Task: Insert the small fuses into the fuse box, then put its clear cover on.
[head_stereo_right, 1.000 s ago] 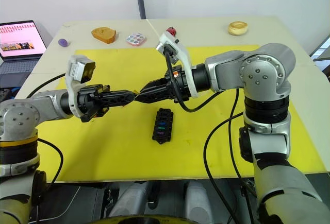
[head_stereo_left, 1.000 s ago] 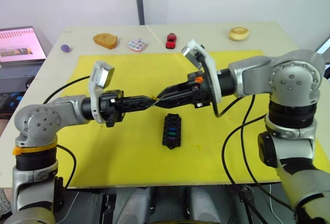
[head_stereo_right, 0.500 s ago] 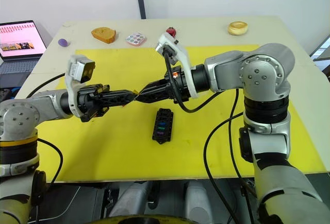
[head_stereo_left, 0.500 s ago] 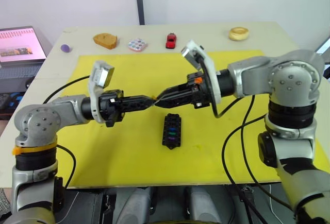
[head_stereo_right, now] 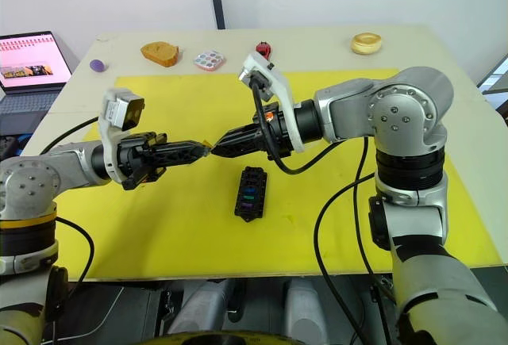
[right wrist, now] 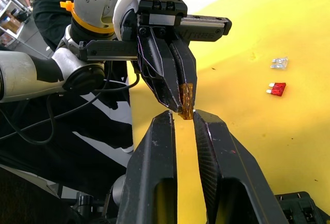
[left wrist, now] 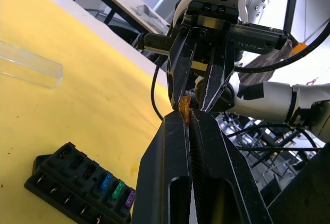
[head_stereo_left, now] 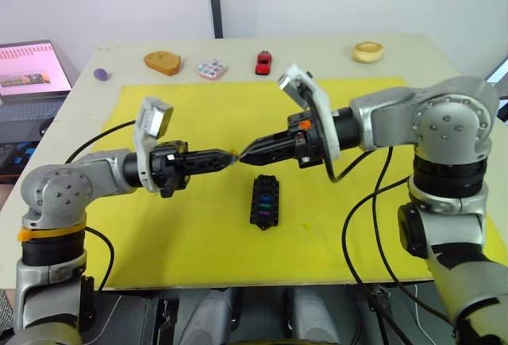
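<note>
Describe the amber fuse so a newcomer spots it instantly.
Over the yellow mat, just behind the fuse box, the two grippers meet tip to tip. The amber fuse is pinched in the left gripper, the only fuse held in the air.

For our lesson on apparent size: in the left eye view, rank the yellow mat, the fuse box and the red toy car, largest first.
1. Yellow mat
2. Fuse box
3. Red toy car, though it sits farther from the camera, which shrinks it.

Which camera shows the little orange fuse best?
The right wrist view: the amber fuse stands clear, pinched in the left claw. The left wrist view shows only a sliver of it; the eye views show a tiny speck.
</note>
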Robot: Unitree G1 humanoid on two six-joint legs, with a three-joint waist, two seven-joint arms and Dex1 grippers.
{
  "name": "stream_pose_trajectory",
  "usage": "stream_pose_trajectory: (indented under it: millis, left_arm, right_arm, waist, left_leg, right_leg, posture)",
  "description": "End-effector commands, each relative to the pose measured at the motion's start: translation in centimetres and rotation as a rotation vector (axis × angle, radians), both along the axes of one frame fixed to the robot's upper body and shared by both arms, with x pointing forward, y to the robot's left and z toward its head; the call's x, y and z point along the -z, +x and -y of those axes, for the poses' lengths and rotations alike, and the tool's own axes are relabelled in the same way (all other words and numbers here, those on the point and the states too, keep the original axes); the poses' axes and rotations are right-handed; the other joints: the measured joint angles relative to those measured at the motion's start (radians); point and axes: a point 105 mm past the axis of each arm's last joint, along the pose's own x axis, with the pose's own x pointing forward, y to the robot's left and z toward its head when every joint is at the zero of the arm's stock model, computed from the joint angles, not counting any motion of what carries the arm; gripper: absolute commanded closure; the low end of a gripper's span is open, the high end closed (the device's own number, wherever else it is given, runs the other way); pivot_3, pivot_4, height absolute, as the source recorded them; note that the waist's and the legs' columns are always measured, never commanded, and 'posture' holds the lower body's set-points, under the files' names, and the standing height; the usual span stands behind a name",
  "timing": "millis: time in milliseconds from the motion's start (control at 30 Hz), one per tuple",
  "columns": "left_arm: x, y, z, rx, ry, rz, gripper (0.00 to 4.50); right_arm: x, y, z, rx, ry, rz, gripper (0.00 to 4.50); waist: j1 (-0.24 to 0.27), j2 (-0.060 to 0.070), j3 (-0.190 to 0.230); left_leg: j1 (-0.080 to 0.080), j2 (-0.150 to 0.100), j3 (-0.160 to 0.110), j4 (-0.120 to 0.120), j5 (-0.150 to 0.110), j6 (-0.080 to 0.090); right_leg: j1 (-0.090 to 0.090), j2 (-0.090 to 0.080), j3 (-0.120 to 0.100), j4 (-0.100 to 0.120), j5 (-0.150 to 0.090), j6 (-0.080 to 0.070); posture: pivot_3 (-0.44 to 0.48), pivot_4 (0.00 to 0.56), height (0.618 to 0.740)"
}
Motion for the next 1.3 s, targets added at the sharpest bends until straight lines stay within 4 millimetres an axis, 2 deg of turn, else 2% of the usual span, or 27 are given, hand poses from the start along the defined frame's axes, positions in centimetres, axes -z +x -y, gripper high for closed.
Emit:
stream_pose_trajectory:
  millis: [33,267,600,667,700,1100,1200,1300]
  left_arm:
    - [-0.6,-0.4,0.1,0.013,-0.008,0.040,4.50]
    - [-0.9,-0.5,0.3,0.020,-0.022,0.043,4.50]
    - [-0.6,-0.6,0.6,0.028,-0.004,0.036,4.50]
    - [-0.6,-0.5,0.6,0.027,-0.005,0.035,4.50]
    - [-0.6,-0.5,0.6,0.028,-0.004,0.035,4.50]
    - [-0.3,-0.6,0.7,0.024,0.029,0.035,4.50]
    - [0.2,-0.3,0.6,0.001,0.072,0.041,3.63]
    - [0.2,-0.3,0.2,-0.005,0.104,0.068,2.24]
  right_arm:
    - [-1.0,-0.7,-0.4,-0.041,0.011,0.043,3.87]
    - [-0.4,-0.7,-0.4,-0.037,0.000,0.032,3.87]
    - [-1.1,-0.9,-0.6,-0.049,0.022,0.046,3.87]
    - [-1.1,-0.9,-0.6,-0.050,0.023,0.044,4.41]
    - [-1.1,-0.9,-0.6,-0.051,0.022,0.044,4.46]
    - [-1.3,-1.1,-0.8,-0.064,0.027,0.044,4.46]
    - [-1.2,-0.9,-0.7,-0.053,-0.001,0.053,4.50]
    - [-0.9,-0.6,-0.4,-0.029,-0.059,0.072,4.50]
  waist:
    - [-0.001,0.000,0.000]
    - [0.000,0.000,0.000]
    - [0.000,0.000,0.000]
    - [0.000,0.000,0.000]
    - [0.000,0.000,0.000]
    - [0.000,0.000,0.000]
    - [-0.001,0.000,0.000]
    - [-0.001,0.000,0.000]
  left_leg:
    - [0.000,0.000,0.000,0.000,0.000,0.000]
    - [0.000,0.000,0.000,0.000,0.000,0.000]
    - [0.000,0.000,0.000,0.000,0.000,0.000]
    - [0.000,0.000,0.000,0.000,0.000,0.000]
    - [0.000,0.000,0.000,0.000,0.000,0.000]
    - [0.000,0.000,0.000,0.000,0.000,0.000]
    - [0.000,0.000,0.000,0.000,0.000,0.000]
    - [0.000,0.000,0.000,-0.001,0.000,0.000]
  right_leg:
    - [0.000,0.000,0.000,0.000,0.000,0.000]
    - [0.000,0.000,0.000,0.000,0.000,0.000]
    - [0.000,0.000,0.000,0.000,0.000,0.000]
    - [0.000,0.000,0.000,0.000,0.000,0.000]
    - [0.000,0.000,0.000,0.000,0.000,0.000]
    - [0.000,0.000,0.000,0.000,0.000,0.000]
    - [0.000,0.000,0.000,0.000,0.000,0.000]
    - [0.000,0.000,0.000,0.000,0.000,0.000]
  posture:
    - [0.000,0.150,0.740]
    - [0.000,0.150,0.740]
    - [0.000,0.150,0.740]
    - [0.000,0.150,0.740]
    - [0.000,0.150,0.740]
    - [0.000,0.150,0.740]
    - [0.000,0.150,0.740]
    - [0.000,0.150,0.740]
